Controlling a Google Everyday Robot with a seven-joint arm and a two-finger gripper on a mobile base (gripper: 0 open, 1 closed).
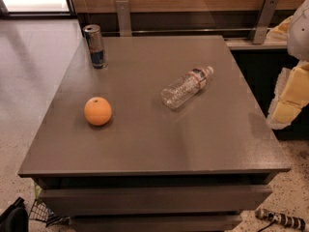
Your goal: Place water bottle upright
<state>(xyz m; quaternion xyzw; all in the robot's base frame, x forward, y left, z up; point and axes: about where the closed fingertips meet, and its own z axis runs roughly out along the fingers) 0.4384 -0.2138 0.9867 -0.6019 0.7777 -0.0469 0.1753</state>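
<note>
Clear water bottle lies sideways, well left of the right-edge gripper fingers (grip state unclear).

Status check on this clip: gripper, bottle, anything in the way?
Right edge: gripper beside the table, apart from the water bottle. Bottle on its side mid-table, cap on. Well left: can and orange, nothing between.

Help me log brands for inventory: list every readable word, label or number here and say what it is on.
No text here can be read.
Water bottle, lying on the table: red-and-white label band, print too blurred.
Drink can: blue-and-silver print, too blurred.
Gripper, at the right edge beside the table: no markings visible.
</note>
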